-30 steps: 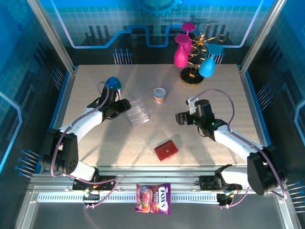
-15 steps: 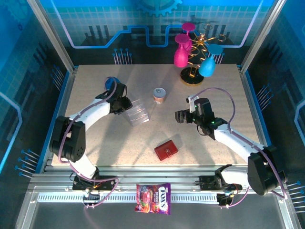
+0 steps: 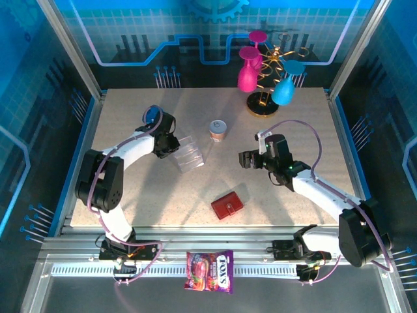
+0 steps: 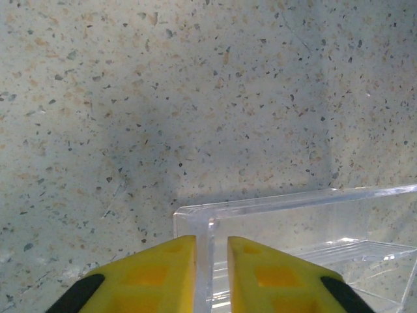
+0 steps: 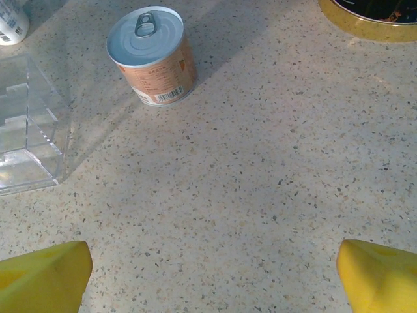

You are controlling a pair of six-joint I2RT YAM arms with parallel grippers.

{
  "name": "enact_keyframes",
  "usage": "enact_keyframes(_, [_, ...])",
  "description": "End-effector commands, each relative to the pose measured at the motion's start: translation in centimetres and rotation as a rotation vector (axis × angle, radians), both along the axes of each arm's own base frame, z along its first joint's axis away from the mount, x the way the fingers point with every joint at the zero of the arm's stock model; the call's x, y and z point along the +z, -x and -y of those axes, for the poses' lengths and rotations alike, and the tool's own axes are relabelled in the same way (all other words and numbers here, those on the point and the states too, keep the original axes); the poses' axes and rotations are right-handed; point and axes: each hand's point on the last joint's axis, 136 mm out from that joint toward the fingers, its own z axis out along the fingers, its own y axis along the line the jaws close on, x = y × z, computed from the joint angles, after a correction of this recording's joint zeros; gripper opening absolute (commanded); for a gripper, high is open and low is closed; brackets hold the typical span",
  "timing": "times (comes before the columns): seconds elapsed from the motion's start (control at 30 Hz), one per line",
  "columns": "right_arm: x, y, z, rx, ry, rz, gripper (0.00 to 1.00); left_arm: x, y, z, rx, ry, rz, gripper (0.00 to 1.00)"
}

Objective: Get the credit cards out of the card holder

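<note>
The red card holder (image 3: 227,205) lies closed on the worktop (image 3: 130,189) in the lower middle of the overhead view, well apart from both arms. At upper left, the left gripper (image 3: 173,144) (image 4: 211,244) has its yellow fingers nearly together, closing around a wall of the clear box (image 3: 189,154) (image 4: 293,222). Right of centre, the right gripper (image 3: 246,160) (image 5: 212,274) hangs wide open with nothing in it, pointed toward a small can (image 3: 217,130) (image 5: 151,55).

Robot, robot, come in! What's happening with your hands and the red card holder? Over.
Left hand closing on clear box wall. Right hand open, hovering near tin can. Red card holder closed, untouched, nothing on it.
</note>
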Motion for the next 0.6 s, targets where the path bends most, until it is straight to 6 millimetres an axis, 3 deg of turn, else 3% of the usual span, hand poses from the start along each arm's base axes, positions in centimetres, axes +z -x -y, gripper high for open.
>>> enact_keyframes(0.0, [2.1, -0.3, -0.2, -0.011, -0.013, 0.042, 0.98, 0.4, -0.5, -0.2, -0.011, -0.011, 0.004, 0.16])
enact_keyframes(0.27, [2.6, -0.1, 0.0, -0.014, -0.011, 0.054, 0.98, 2.2, -1.5, 1.0, -0.122, -0.019, 0.065, 0.07])
enact_keyframes(0.57, [2.6, 0.2, 0.2, -0.022, -0.011, 0.057, 0.98, 3.4, -3.0, 6.2, -0.308, -0.019, 0.091, 0.03])
